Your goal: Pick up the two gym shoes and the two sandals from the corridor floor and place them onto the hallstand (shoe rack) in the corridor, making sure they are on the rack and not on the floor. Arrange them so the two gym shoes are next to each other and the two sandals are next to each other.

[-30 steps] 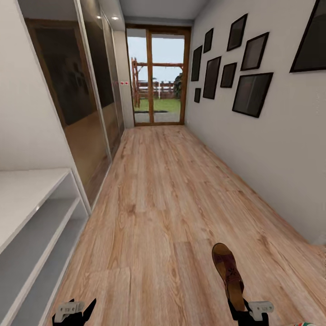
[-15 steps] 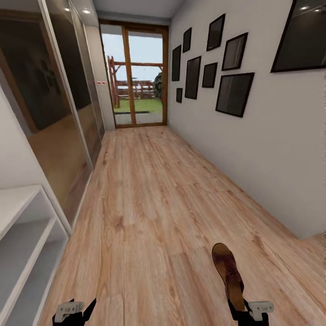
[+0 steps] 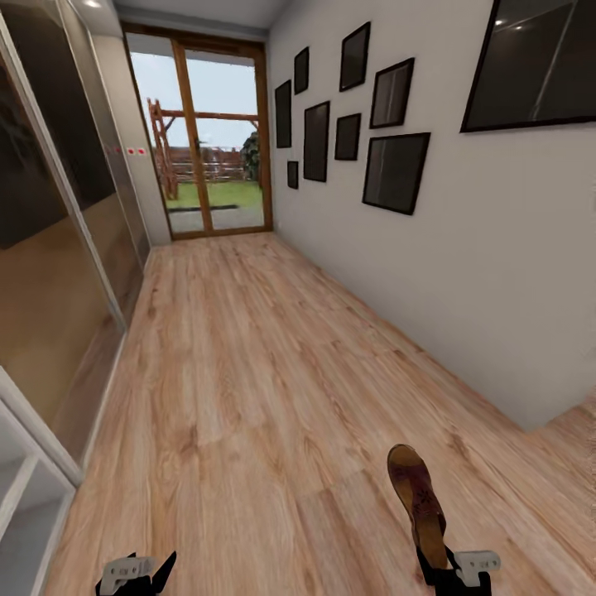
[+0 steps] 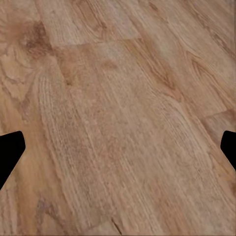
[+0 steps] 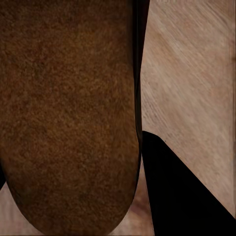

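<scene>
One dark brown sandal point(image 3: 416, 497) sticks forward from my right gripper point(image 3: 434, 571), which is shut on its heel end low at the right of the head view. In the right wrist view the sandal's brown sole point(image 5: 69, 113) lies against a black finger point(image 5: 182, 196). My left gripper point(image 3: 136, 579) hangs low at the left, open and holding nothing. Its fingertips point(image 4: 10, 147) stand far apart over the bare corridor floor point(image 4: 118, 98). The gym shoes and the other sandal are out of view.
The wood-plank corridor point(image 3: 248, 372) runs ahead to a glass door point(image 3: 203, 165). Mirrored wardrobe doors point(image 3: 50, 273) line the left side. A white wall with dark picture frames point(image 3: 397, 170) lines the right. A corner of a white open-shelf unit point(image 3: 21, 497) shows at lower left.
The camera has swung right, so the white shelf unit has slid almost out at the left edge. The sandal stays held in my right gripper; the left stays open.
</scene>
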